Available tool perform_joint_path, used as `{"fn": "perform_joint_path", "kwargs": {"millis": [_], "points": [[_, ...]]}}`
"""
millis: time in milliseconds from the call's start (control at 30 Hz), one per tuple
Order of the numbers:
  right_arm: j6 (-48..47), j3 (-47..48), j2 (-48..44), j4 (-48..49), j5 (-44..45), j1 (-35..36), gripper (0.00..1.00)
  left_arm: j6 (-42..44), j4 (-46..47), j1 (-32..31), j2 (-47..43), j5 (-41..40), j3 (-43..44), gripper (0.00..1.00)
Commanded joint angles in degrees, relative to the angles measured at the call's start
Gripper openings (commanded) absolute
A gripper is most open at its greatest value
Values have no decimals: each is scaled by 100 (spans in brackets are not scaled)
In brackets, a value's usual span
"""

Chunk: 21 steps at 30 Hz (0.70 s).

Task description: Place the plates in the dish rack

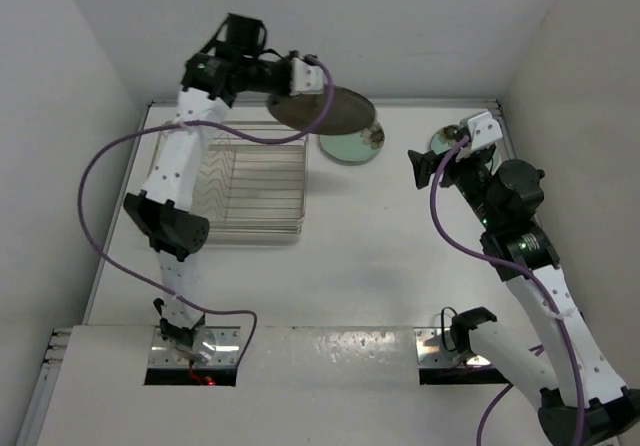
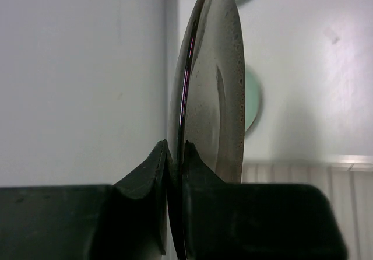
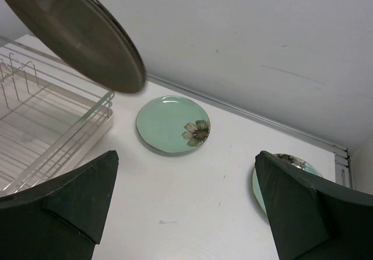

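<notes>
My left gripper [image 1: 287, 78] is shut on the rim of the large dark brown plate [image 1: 322, 112] and holds it raised over the far right corner of the wire dish rack [image 1: 255, 181]. In the left wrist view the plate [image 2: 215, 85] stands edge-on between the shut jaws of the left gripper [image 2: 175, 150]. One mint-green flower plate [image 1: 352, 146] lies on the table just right of the rack, partly under the brown plate. The second mint plate [image 1: 446, 137] lies at the far right, mostly hidden by my open, empty right gripper [image 1: 445, 153]. The right wrist view shows both mint plates, one [image 3: 172, 124] ahead, the other [image 3: 293, 162] behind the right finger.
White walls close the table at the back and on both sides. The rack [image 3: 46, 126] holds no dishes. Purple cables hang from both arms.
</notes>
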Motion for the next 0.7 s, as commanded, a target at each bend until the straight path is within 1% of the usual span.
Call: {"fn": "perform_joint_path", "kwargs": {"millis": [0, 67, 100, 167, 200, 267, 333, 433, 533, 667], "points": [[-33, -48, -23, 122, 145, -8, 99, 1297, 266, 916, -917, -125, 148, 0], [21, -101, 3, 210, 101, 1, 99, 1614, 46, 1225, -1032, -64, 148, 0], [229, -162, 29, 288, 31, -8, 99, 1876, -146, 1505, -1137, -11, 148, 0], [354, -172, 134, 316, -22, -8, 99, 2167, -375, 1761, -1207, 42, 148, 0], [381, -172, 161, 481, -31, -17, 99, 2334, -612, 1867, -1260, 42, 148, 0], [459, -137, 258, 518, -154, -17, 99, 2800, -798, 2149, -1330, -89, -44, 0], [486, -119, 355, 544, -250, -17, 99, 3230, -904, 2394, -1383, -247, -422, 0], [548, -145, 434, 579, -303, -17, 99, 3373, -773, 2754, -1384, -310, -678, 0], [574, -172, 443, 614, -339, -8, 99, 3373, -658, 2966, -1332, -125, -809, 0], [636, -216, 434, 632, -339, -17, 99, 3575, -798, 3020, -1331, -46, -933, 0]]}}
